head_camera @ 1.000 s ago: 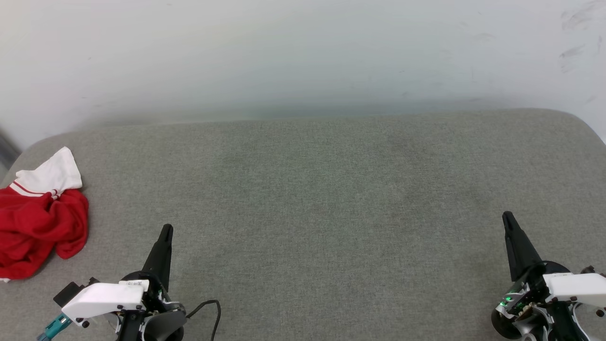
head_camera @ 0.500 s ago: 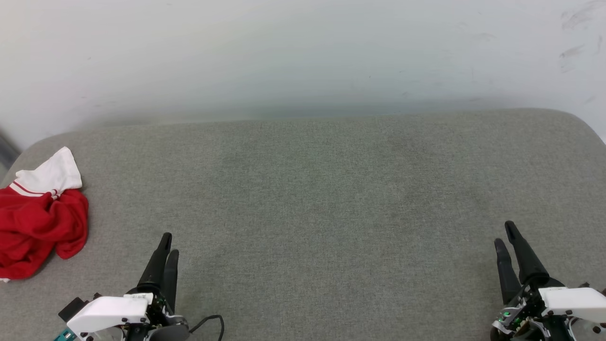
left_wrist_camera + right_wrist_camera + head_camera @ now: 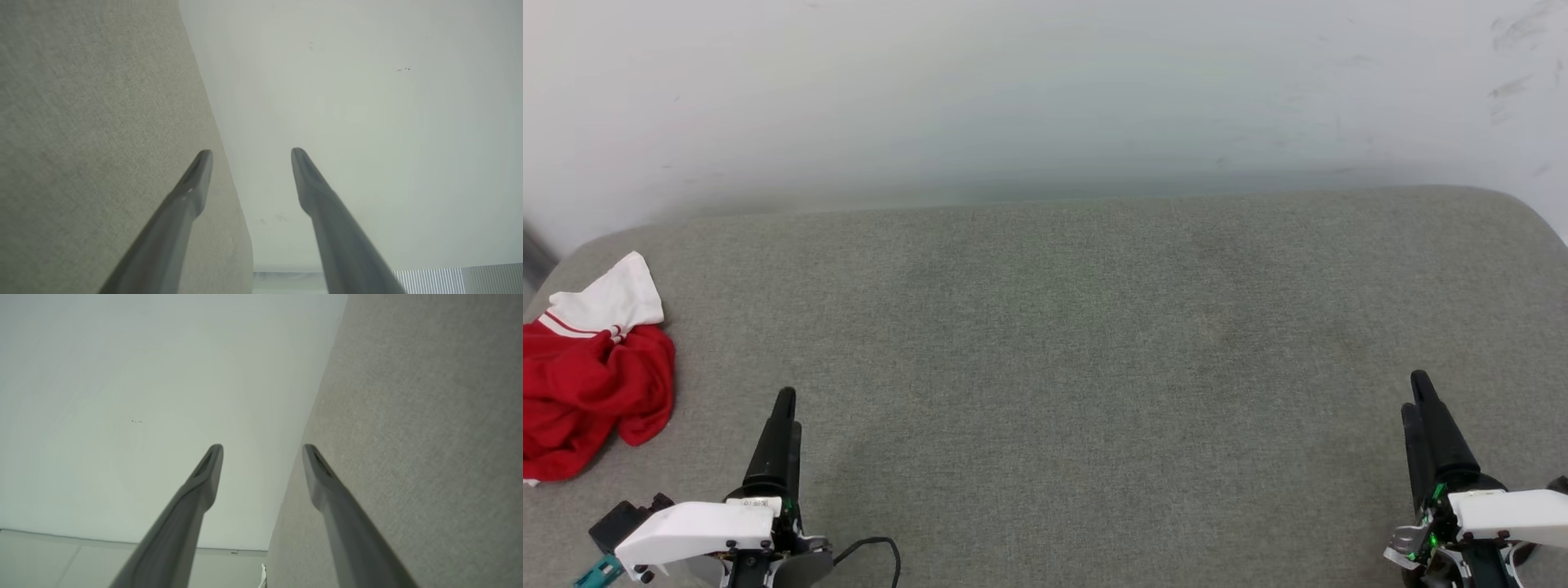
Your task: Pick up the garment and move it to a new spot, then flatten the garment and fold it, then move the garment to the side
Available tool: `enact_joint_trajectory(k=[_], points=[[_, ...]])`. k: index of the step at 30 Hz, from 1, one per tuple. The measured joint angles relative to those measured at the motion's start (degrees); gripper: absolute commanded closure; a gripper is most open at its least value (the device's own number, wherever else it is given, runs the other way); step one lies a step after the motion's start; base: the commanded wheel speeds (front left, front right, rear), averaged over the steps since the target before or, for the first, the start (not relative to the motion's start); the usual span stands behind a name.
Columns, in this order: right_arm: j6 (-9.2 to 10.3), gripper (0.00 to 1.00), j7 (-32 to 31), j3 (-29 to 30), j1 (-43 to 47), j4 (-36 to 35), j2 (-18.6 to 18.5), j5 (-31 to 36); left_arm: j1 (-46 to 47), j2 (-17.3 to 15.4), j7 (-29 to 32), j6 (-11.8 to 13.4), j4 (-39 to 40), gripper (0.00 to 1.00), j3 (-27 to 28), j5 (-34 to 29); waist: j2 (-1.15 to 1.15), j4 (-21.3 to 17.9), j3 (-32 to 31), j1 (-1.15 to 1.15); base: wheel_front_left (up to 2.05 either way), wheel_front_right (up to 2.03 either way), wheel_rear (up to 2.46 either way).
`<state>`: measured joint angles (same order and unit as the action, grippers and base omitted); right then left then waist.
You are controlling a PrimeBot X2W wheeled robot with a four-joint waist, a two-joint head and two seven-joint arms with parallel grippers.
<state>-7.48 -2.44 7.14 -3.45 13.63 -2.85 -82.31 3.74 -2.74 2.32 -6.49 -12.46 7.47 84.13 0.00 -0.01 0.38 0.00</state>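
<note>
The garment (image 3: 592, 384) lies crumpled at the far left edge of the grey cushioned surface (image 3: 1078, 327), red with a white sleeve (image 3: 609, 300) and red stripe trim on top. My left gripper (image 3: 784, 408) hovers at the lower left, to the right of the garment and apart from it. In the left wrist view its fingers (image 3: 192, 192) stand apart with nothing between them, so the left gripper (image 3: 249, 153) is open. My right gripper (image 3: 1417, 392) sits at the lower right, far from the garment. In its wrist view the right gripper (image 3: 261, 449) is open and empty.
A pale wall (image 3: 1045, 90) rises behind the grey surface. The surface has rounded back corners, and its left edge runs just past the garment. A black cable (image 3: 874, 549) loops beside my left wrist.
Both grippers went from shut to open. Both arms shifted slightly near the bottom edge. The garment has not moved.
</note>
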Motion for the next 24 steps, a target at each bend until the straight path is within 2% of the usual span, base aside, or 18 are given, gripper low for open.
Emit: enact_joint_trajectory(k=[17, 24], points=[[0.0, 0.0, 3.99, -1.71, 1.4, -6.78, 0.01, 23.14, -1.85, 0.0, -3.89, 6.78, 6.8, 0.0, -2.05, -20.79, 0.0, 0.04, 0.17, 0.0, 0.0, 0.0, 0.0], [0.0, 0.0, 5.47, -2.89, 2.21, -8.25, 0.02, 31.4, -2.86, 0.0, -5.28, 8.28, 8.18, 0.0, -3.63, -29.09, 0.0, 0.06, 0.21, 0.0, 0.0, 0.0, 0.0]])
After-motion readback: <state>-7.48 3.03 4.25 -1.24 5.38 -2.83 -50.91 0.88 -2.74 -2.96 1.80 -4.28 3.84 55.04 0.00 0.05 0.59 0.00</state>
